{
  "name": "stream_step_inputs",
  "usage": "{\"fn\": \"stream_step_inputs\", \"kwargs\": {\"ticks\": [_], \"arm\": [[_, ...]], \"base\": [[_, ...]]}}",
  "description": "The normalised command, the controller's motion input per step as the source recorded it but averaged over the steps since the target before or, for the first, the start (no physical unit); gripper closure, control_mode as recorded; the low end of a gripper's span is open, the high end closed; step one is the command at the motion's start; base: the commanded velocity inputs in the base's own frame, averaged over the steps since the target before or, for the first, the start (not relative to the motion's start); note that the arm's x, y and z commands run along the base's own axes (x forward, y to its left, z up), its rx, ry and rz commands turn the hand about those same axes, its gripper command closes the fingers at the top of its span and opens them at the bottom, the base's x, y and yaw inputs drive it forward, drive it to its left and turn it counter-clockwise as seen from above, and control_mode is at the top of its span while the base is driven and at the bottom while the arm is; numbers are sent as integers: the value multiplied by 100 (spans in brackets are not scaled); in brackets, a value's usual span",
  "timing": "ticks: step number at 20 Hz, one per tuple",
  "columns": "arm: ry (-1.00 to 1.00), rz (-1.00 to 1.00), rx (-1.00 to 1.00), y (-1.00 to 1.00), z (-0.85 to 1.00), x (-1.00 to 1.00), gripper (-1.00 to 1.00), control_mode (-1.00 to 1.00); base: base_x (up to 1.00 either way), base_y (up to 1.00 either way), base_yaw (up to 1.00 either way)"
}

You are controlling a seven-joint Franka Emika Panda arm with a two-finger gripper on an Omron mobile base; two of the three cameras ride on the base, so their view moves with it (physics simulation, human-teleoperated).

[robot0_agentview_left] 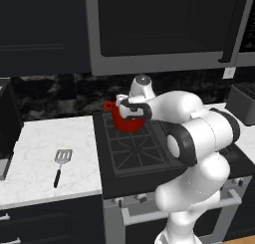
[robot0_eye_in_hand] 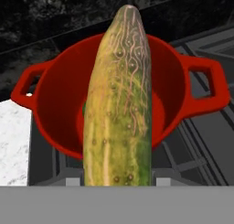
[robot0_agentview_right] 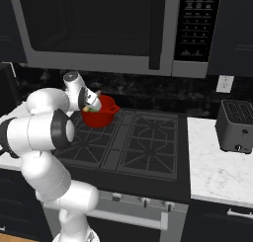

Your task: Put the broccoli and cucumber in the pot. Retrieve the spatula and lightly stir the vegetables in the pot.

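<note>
gripper (robot0_agentview_right: 89, 105): closed on cucumber (robot0_eye_in_hand: 119, 99), held just above the pot (robot0_eye_in_hand: 64, 104) at its near rim; fingertips hidden behind the cucumber in hand view
cucumber: clamped at its near end, free end pointing out over the pot opening; yellowish-olive, greener along one side
pot: red, on rear-left burner of the stove (robot0_agentview_right: 148, 142), both loop handles visible
broccoli: cannot tell, hidden behind cucumber
spatula (robot0_agentview_left: 61, 164): flat on the white counter (robot0_agentview_left: 45, 138) left of the stove, near its front edge, head away from the robot, well apart from the gripper
</note>
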Motion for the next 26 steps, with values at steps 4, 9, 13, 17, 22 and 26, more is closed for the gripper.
{"fn": "stream_step_inputs", "kwargs": {"ticks": [4, 9, 13, 17, 22, 26], "arm": [[7, 0, 0, -6, 14, 29, 100, -100], [2, 0, 0, 0, 1, 46, 100, -100], [0, 0, 0, 0, -18, 48, 100, -100], [0, 0, 0, 0, -33, 36, 100, -100], [0, 0, 0, 0, -32, 25, 100, -100], [0, 0, 0, 0, -21, 27, -100, -100]], "base": [[0, 0, 0], [0, 0, 0], [0, 0, 0], [0, 0, 0], [0, 0, 0], [0, 0, 0]]}}
